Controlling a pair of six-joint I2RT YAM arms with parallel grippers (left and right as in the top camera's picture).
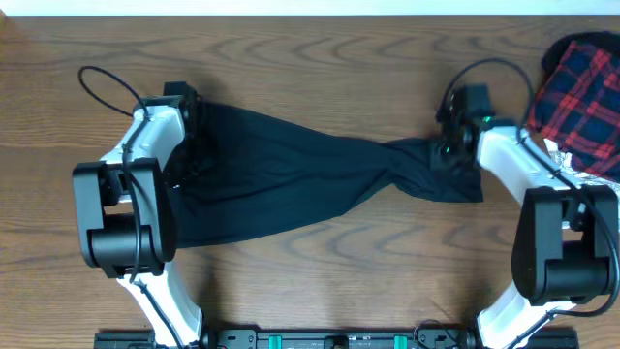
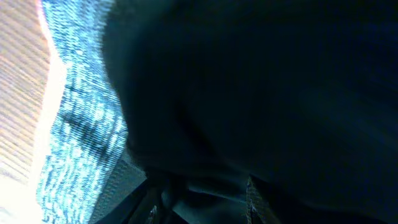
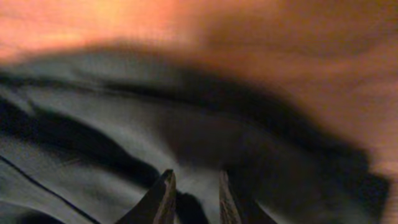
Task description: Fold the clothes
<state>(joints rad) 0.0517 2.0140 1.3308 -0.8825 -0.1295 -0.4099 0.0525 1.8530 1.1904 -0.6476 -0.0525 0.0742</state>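
My left fingers (image 1: 186, 124) are buried in the waistband end of the black trousers (image 1: 291, 170); I cannot tell their grip. The trousers stretch across the desk (image 1: 320, 58) to my right fingers (image 1: 448, 147), nearly closed, opening over the bunched leg end.

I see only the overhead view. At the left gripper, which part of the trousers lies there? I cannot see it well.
Observer: The left wrist view shows the grey-flecked waistband, next to the black of the trousers, with the table beside it.
Operator: Does the right gripper pinch the cloth?
Observer: In the right wrist view its fingertips stand slightly apart over the trousers. Whether cloth is pinched, I cannot tell.
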